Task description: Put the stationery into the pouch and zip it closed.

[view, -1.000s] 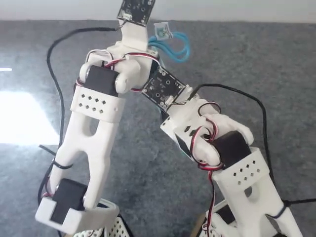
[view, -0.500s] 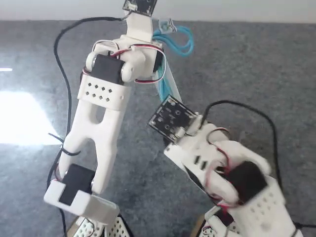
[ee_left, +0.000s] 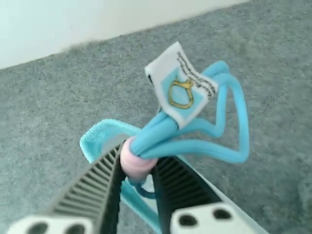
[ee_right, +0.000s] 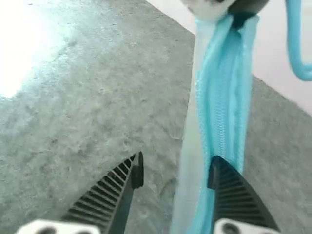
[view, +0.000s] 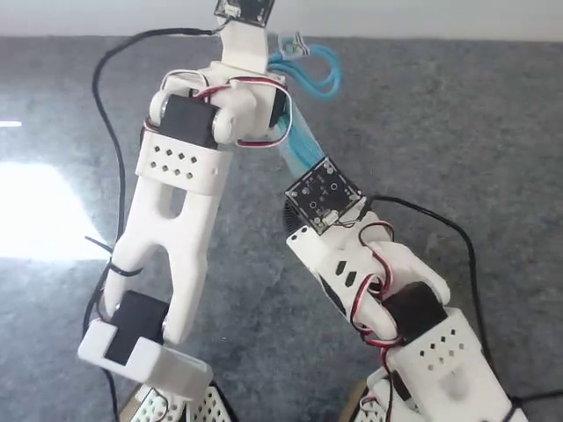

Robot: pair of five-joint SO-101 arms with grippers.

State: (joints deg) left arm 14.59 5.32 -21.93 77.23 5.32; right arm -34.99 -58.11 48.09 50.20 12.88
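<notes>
nearest, the right arm bends forward, its right gripper half open, with the hanging pouch between the fingers, close beside one and not pinched. beyond, the left arm stretches far out, its left gripper clenched on the pouch's upper end at a pink bead. grey table below, pale wall behind. a blue cord loop with a tag sticks out past the fingers. the pouch's contents cannot be told.

Grey speckled tabletop; pale wall behind it.
</notes>
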